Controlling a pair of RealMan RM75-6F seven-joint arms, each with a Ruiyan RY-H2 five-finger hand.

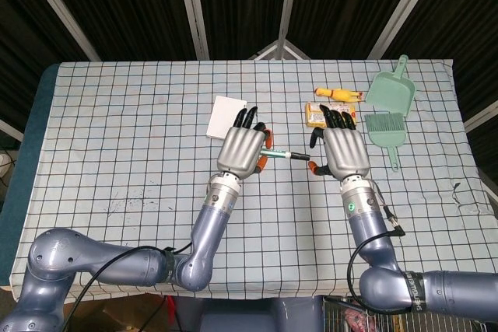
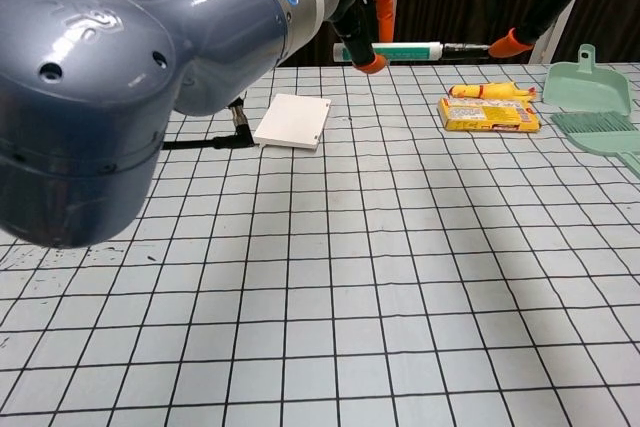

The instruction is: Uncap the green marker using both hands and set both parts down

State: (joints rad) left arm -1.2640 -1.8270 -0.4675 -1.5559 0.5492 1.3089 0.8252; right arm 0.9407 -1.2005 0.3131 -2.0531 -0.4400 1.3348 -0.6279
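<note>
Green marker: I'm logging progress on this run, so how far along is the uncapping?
Done: the left hand holds the green marker in the air above the table. In hand: the right hand is at the dark cap, an orange fingertip at its end, though a firm grip is not clear. Left: the cap is still on, so pulling it off and setting both parts down remain.
</note>
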